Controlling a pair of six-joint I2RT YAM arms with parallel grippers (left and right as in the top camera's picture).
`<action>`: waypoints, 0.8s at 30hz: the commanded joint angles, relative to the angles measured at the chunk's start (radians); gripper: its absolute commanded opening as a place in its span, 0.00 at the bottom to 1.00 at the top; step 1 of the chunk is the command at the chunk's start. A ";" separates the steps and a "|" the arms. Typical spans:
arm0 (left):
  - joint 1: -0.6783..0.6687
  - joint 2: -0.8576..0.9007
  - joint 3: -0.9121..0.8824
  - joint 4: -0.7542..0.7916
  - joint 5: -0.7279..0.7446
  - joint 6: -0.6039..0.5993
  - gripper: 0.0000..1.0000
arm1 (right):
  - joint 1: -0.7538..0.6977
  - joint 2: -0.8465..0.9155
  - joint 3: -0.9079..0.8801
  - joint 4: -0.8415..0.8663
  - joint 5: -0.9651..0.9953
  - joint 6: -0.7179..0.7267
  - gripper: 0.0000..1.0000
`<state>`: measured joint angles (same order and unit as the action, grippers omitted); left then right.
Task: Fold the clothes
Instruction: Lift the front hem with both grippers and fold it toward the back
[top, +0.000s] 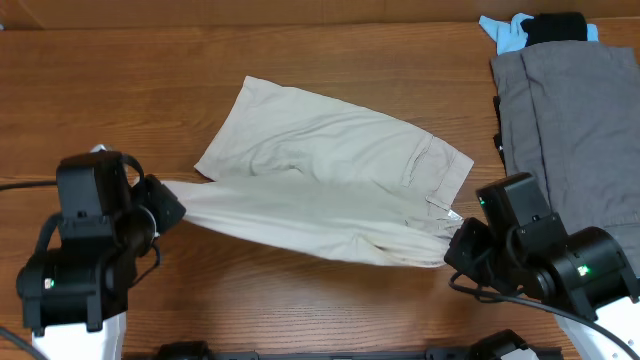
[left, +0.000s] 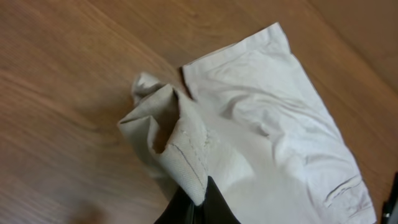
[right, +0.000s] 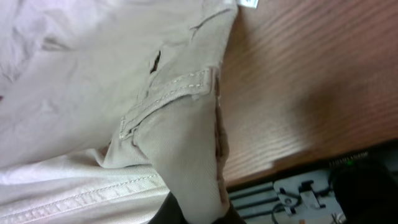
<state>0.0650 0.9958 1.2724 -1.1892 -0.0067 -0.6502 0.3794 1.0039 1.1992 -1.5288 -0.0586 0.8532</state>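
At both ends of the clothes (top: 330, 190), your left fingers (left: 221, 208) pinch the cloth; your right fingers (right: 163, 214) seemingly pinch it too.

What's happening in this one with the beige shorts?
Both arms are mid-fold on the beige shorts. The left tool is shut on the hem of the near leg. The right tool is shut on the waistband end. The near edge is stretched between them, while the far half lies flat on the table. A grey garment lies further to the right.
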 joint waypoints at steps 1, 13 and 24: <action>0.011 0.060 0.009 0.074 -0.077 0.030 0.04 | -0.021 0.018 -0.001 0.023 0.175 0.015 0.04; -0.157 0.496 0.004 0.639 -0.055 0.052 0.04 | -0.187 0.245 -0.116 0.281 0.190 -0.034 0.04; -0.218 0.802 0.004 1.073 -0.048 0.013 0.04 | -0.307 0.534 -0.117 0.614 0.185 -0.129 0.04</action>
<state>-0.1562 1.7550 1.2655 -0.1703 0.0074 -0.6289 0.0967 1.4769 1.0916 -0.9504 0.0589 0.7639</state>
